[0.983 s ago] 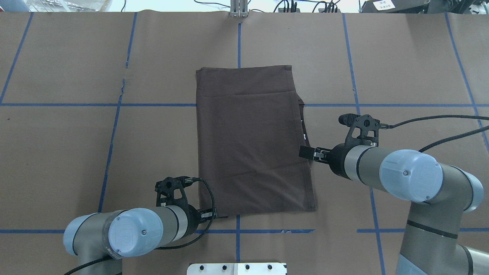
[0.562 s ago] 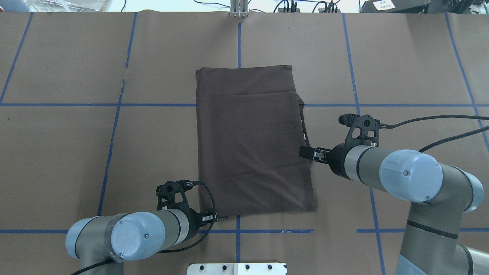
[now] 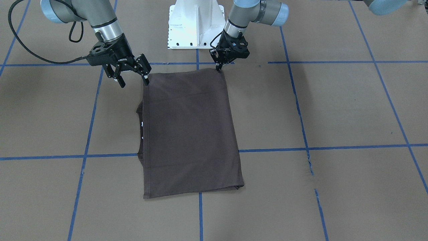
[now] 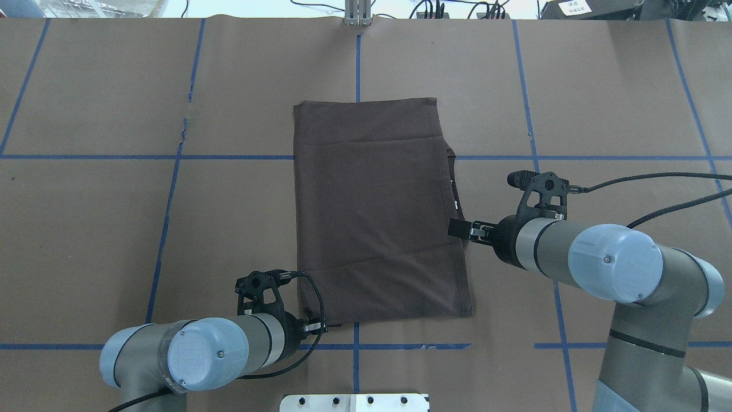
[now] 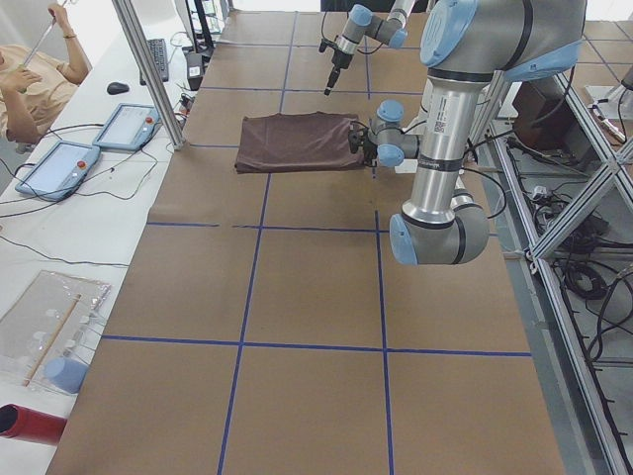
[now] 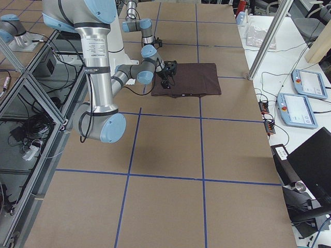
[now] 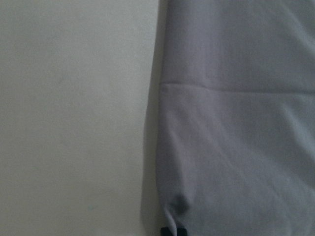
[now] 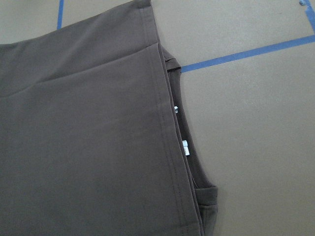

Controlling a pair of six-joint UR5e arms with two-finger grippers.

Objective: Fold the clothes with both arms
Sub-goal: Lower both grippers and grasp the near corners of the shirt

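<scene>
We count one dark brown T-shirt on one tabletop. It bears two white neck labels, an upper label and a lower label. There are two robot arms, the left arm and the right arm, with two grippers, the left gripper and the right gripper. We also count one white pedestal base, two teach pendants, a nearer pendant and a farther pendant, and one person.

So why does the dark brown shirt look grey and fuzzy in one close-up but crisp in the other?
Left wrist view: out of focus and washed out, so the dark brown T-shirt reads greyish. Right wrist view: sharp, stitching and tiny white neck labels clear. Overhead view: even light, overexposed strip at top.
</scene>
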